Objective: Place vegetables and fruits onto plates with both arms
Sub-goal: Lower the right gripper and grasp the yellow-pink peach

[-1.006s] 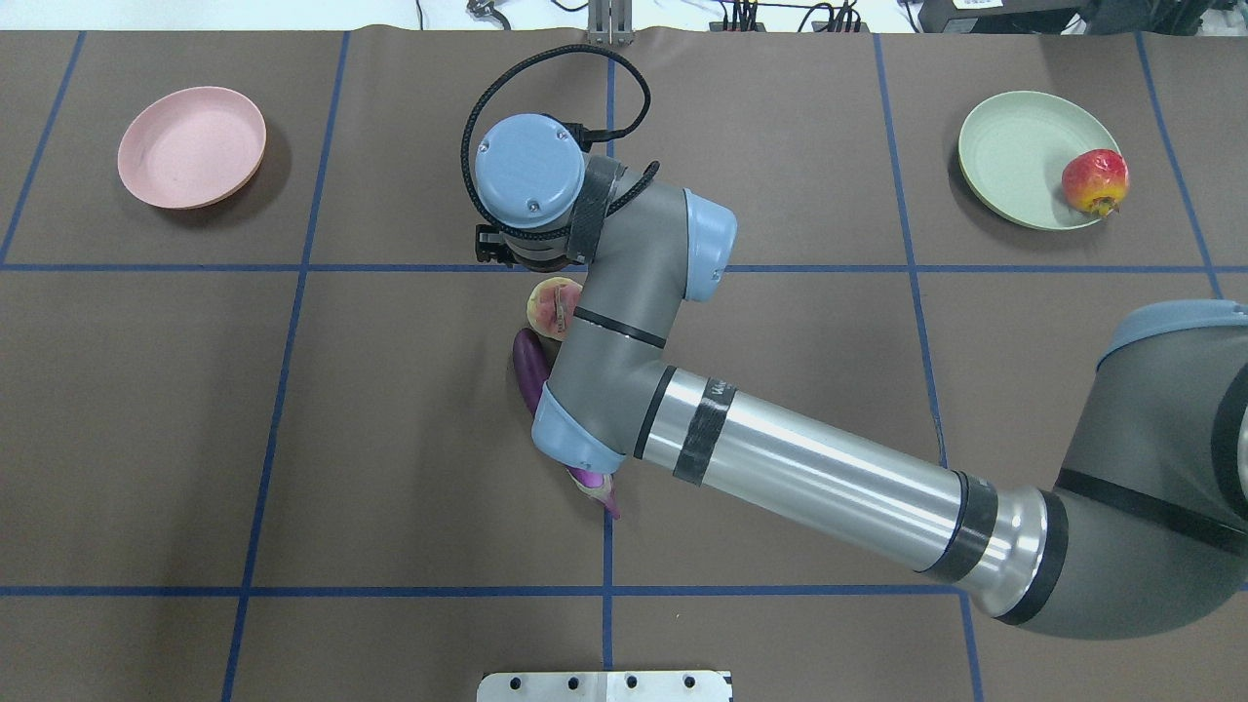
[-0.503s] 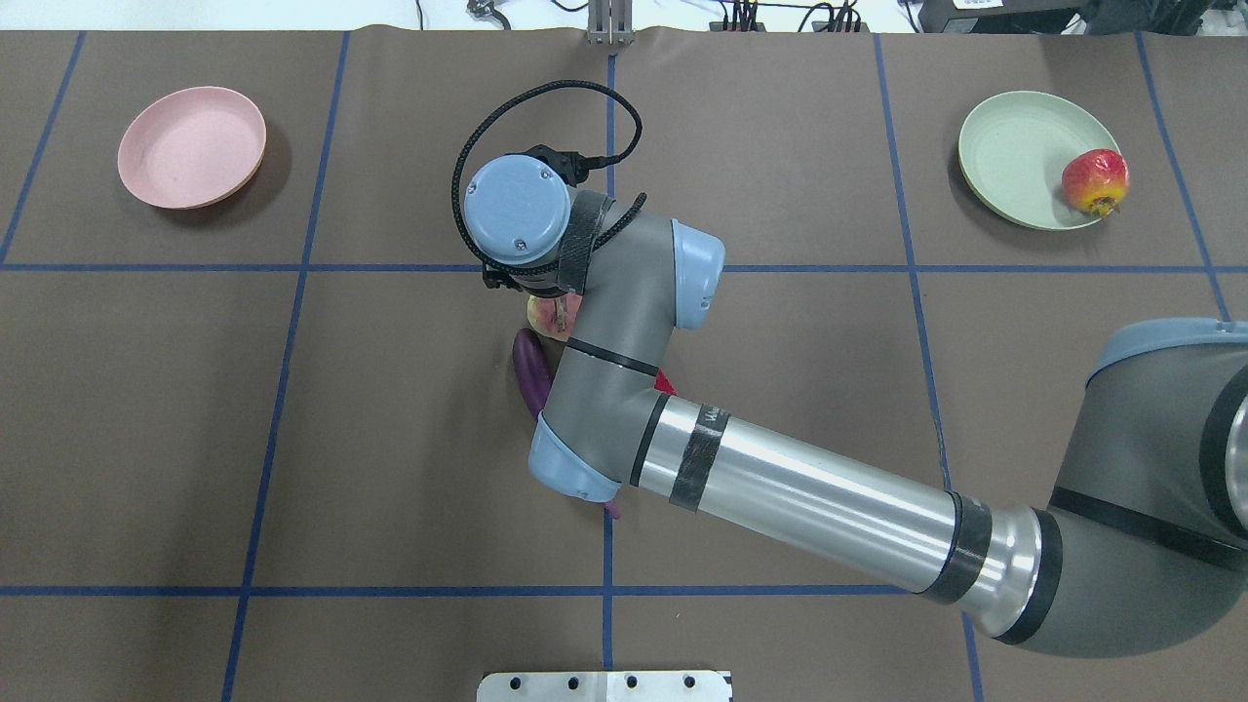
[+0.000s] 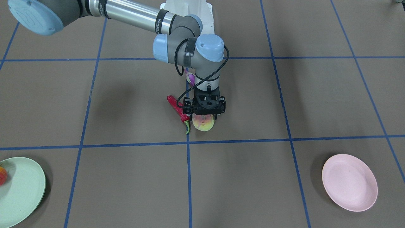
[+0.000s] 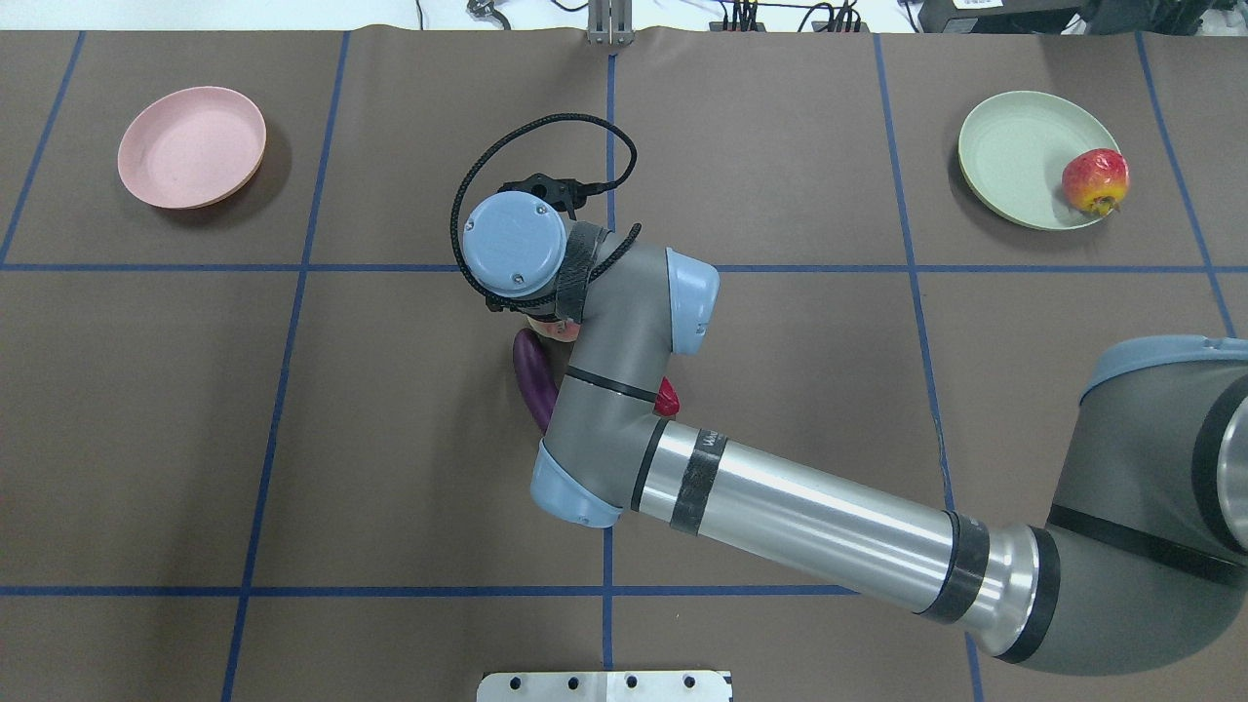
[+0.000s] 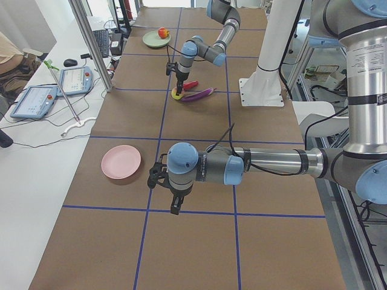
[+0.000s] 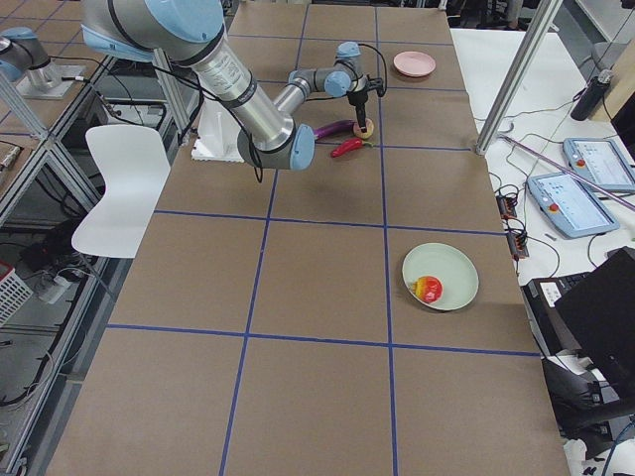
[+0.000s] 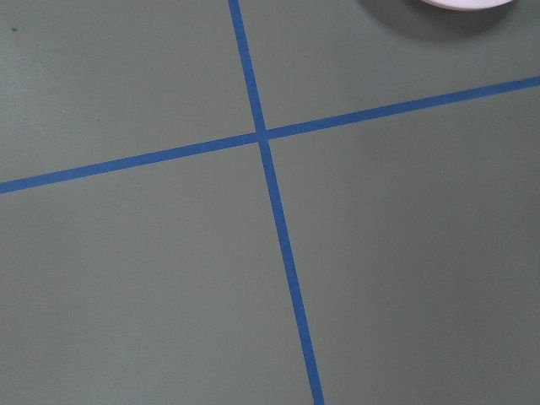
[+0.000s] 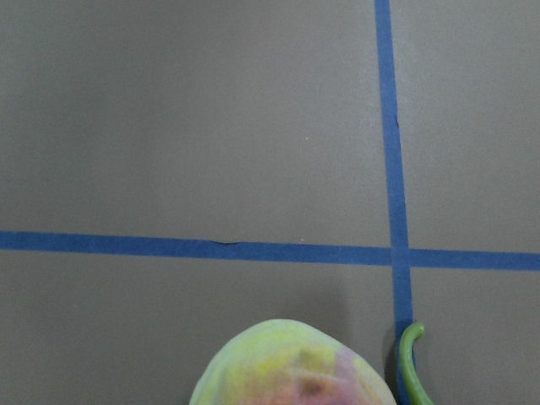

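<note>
**Right arm has brought its wrist back over the peach**

Over the last second its wrist cap has slid toward the robot in the overhead view. It now covers nearly all of the peach, which was in plain sight a second ago. From across the table I see the right gripper planted straight on top of that fruit. Its fingers stand wide open, but I cannot tell whether they have a hold. The peach itself has not shifted and sits on the table near the middle.

The left arm is held high near the pink plate. I get the left gripper only from the side, so I cannot tell whether it is open, but it is empty.

Neither plate has moved. The green plate carries the red-orange fruit at its rim, and the pink one has nothing on it.

The eggplant and the chili lie just beside the peach, one on each side, where they were.

My reading is that this is the pick on the peach, with one item of four placed. The chili's stem is close enough that I'd watch it doesn't get dragged along.
</note>
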`<action>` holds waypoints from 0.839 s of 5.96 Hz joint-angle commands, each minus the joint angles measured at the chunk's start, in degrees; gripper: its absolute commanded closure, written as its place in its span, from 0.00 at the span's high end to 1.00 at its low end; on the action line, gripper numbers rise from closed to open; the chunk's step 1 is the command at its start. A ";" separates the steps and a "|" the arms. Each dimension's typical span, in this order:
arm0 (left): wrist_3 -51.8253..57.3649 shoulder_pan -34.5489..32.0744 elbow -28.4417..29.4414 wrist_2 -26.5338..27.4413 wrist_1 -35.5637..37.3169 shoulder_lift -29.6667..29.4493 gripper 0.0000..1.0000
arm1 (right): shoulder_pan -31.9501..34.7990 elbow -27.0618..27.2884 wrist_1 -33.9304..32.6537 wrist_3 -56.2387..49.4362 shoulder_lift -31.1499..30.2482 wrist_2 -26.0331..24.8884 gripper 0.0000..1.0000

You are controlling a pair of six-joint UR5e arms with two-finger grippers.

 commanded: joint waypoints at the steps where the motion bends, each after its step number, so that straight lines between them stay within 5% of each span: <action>1: 0.02 0.02 0.02 0.02 0.00 0.00 1.00 | -0.17 -0.04 0.11 -0.06 -0.51 -0.11 0.98; 2: 0.02 0.02 0.02 0.02 0.00 0.00 1.00 | -0.08 0.22 0.11 -0.06 0.01 -0.02 0.30; 3: 0.11 0.02 0.02 0.02 0.00 0.00 1.00 | 0.61 0.57 0.11 -2.23 0.54 0.24 0.00; 5: 0.11 0.02 0.02 -0.07 0.00 0.00 1.00 | 5.95 2.68 0.11 -5.05 0.72 4.35 0.00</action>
